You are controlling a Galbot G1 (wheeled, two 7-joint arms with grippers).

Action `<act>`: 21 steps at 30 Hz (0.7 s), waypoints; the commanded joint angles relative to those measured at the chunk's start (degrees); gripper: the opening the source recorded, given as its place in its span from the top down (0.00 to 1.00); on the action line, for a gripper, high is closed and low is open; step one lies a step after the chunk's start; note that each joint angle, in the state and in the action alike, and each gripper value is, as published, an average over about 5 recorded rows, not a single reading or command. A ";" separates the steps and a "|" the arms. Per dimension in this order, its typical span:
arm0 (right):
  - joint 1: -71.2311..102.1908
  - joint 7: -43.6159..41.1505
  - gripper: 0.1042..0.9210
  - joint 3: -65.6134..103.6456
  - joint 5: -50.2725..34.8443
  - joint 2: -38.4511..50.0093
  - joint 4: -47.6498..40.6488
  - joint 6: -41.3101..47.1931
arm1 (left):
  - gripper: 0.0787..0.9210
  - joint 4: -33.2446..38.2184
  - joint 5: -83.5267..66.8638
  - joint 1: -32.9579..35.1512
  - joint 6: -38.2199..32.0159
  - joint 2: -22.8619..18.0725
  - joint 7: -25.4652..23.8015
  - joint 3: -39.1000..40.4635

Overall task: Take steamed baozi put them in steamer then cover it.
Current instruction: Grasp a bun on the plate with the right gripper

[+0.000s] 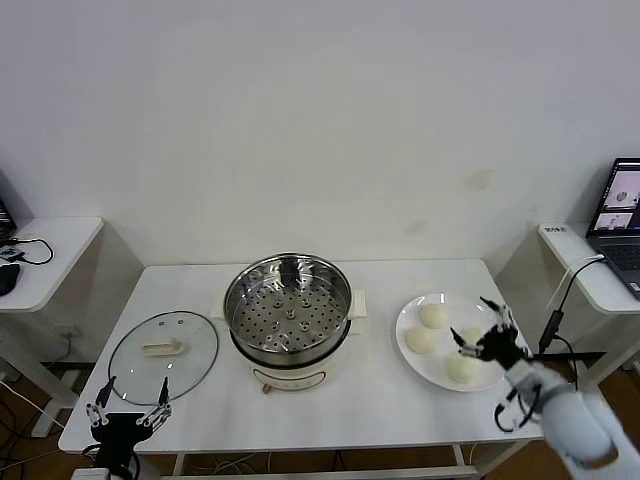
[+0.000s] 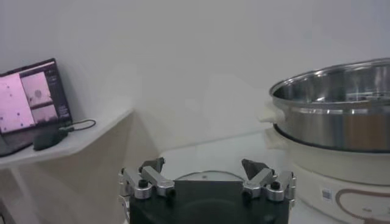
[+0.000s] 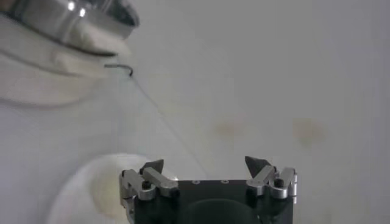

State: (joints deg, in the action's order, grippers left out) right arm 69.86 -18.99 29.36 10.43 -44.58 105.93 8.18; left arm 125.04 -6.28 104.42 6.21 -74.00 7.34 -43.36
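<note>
Several cream-white baozi lie on a white plate (image 1: 410,322) at the table's right: one at the back (image 1: 432,316), one on the left (image 1: 420,341), one at the front (image 1: 463,369). Another is partly hidden by my right gripper (image 1: 469,319), which hovers open and empty over the plate's right side. The steel steamer (image 1: 289,306) stands uncovered and empty at the centre. The glass cover (image 1: 163,352) lies flat to its left. My left gripper (image 1: 138,381) is open and empty at the cover's near edge.
Side tables stand on both sides, with a laptop (image 1: 622,215) on the right one. The left wrist view shows the steamer's side (image 2: 332,106) and a laptop (image 2: 30,100) on a side table. The right wrist view shows the steamer's base (image 3: 58,36) far off.
</note>
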 commanded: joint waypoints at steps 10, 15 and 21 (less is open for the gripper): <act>-61.12 -30.47 0.12 -52.40 5.00 12.93 -27.69 -3.31 | 0.12 -0.52 1.42 -0.72 1.05 0.21 -1.00 -1.54; -71.79 -37.71 0.12 -63.65 3.72 8.36 -35.35 -6.49 | 0.12 -0.52 1.39 -0.65 1.05 0.42 -1.14 -2.26; -76.55 -41.48 0.12 -70.76 4.82 3.08 -41.75 -11.29 | 0.12 -0.90 1.27 -0.88 0.99 0.67 -1.27 -3.16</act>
State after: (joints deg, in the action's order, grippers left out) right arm 11.56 -49.82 -22.43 14.67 -37.74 76.43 1.83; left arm 124.26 -5.19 103.59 7.02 -73.34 6.16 -46.19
